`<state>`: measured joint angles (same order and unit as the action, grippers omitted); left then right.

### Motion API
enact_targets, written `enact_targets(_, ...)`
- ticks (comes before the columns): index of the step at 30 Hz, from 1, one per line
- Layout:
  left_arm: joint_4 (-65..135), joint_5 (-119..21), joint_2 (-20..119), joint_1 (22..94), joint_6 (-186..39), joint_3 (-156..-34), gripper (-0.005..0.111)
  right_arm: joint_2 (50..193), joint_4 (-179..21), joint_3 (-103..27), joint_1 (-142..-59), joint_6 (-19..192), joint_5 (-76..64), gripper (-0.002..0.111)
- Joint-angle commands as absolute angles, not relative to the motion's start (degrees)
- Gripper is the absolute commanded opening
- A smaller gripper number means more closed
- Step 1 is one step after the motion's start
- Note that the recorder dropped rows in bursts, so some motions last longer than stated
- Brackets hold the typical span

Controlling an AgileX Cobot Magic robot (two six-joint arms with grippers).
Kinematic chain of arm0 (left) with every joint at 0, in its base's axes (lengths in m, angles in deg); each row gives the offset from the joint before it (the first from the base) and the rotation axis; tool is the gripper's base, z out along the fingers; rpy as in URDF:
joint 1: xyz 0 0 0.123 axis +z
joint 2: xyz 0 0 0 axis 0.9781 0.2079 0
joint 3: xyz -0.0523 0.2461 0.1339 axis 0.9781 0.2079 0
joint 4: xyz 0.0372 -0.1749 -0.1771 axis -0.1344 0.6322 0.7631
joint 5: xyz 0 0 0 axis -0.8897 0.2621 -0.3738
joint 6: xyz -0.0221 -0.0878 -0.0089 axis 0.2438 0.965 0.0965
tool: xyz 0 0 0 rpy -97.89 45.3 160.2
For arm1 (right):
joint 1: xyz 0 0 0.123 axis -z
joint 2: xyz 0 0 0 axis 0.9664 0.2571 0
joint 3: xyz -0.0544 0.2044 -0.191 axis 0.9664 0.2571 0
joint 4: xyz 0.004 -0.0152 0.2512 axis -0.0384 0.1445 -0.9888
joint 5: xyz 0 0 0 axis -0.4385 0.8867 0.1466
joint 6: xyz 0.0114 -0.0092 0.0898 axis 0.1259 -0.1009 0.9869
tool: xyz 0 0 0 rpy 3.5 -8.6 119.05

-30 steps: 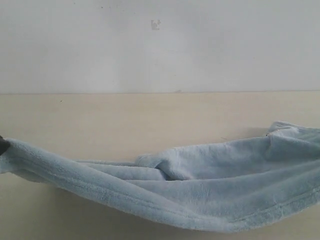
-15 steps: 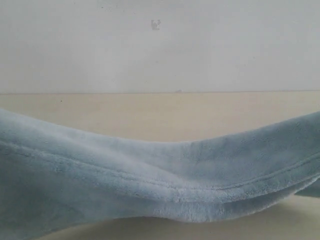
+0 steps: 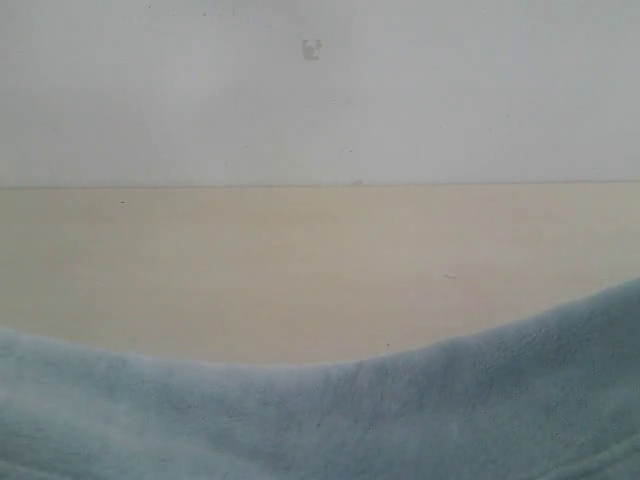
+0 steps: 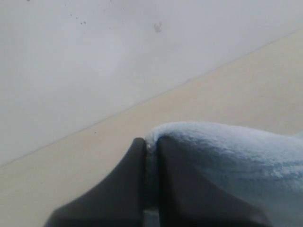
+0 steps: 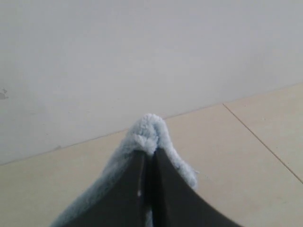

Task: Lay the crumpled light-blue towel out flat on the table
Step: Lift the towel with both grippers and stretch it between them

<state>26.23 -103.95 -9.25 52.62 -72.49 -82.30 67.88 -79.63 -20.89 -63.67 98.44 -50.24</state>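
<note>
- The left hand (image 4: 151, 145) is clenching a fold of the towel (image 3: 400, 420).
- The right hand (image 5: 148, 157) is pinching another bunched edge of it.
- The towel is sagging across the exterior view's foreground, in front of the bare surface (image 3: 300, 260).

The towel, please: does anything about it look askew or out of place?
The towel blocks the lower exterior view, its top edge sagging in the middle and higher on the right. It hangs pinched between the left claw and right claw, not flat on the table. Nothing looks damaged.
</note>
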Motion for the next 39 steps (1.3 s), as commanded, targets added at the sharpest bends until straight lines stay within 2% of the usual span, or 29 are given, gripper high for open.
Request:
enact_targets(1,26.6,-107.2,-10.9,52.8,-71.9,-85.8,0.004,66.0,-78.4,-21.0,-63.7,97.6,-51.8,0.000)
enact_targets(6,23.3,-112.3,-7.8,52.8,-68.6,-83.7,0.004,70.1,-74.1,-21.0,-64.9,97.2,-55.3,0.000)
enact_targets(11,15.6,-110.7,0.8,52.8,-61.6,-77.6,0.004,84.0,-73.0,-19.3,-69.7,93.6,-61.2,0.000)
enact_targets(19,7.7,-96.8,22.0,52.8,-49.4,-74.8,0.004,110.8,-74.1,-20.5,-71.7,90.1,-49.8,0.000)
enact_targets(25,-13.2,-86.8,37.1,53.4,-28.3,-74.8,0.004,128.1,-74.6,-28.2,-71.7,87.7,-44.0,0.000)
enact_targets(29,-20.7,-80.7,47.2,58.5,-19.2,-75.6,0.004,138.7,-74.7,-37.2,-71.7,87.3,-43.7,0.000)
enact_targets(36,-26.1,-61.8,62.3,73.0,-9.3,-84.9,0.004,154.7,-81.9,-57.3,-71.7,83.8,-44.1,0.000)
enact_targets(38,-26.0,-57.2,65.9,75.1,-9.3,-87.9,0.011,159.0,-87.4,-63.8,-71.7,78.9,-47.5,0.009)
enact_targets(39,-25.5,-56.5,67.5,75.7,-9.2,-89.5,0.018,160.5,-89.1,-66.3,-71.7,77.0,-48.9,0.016)
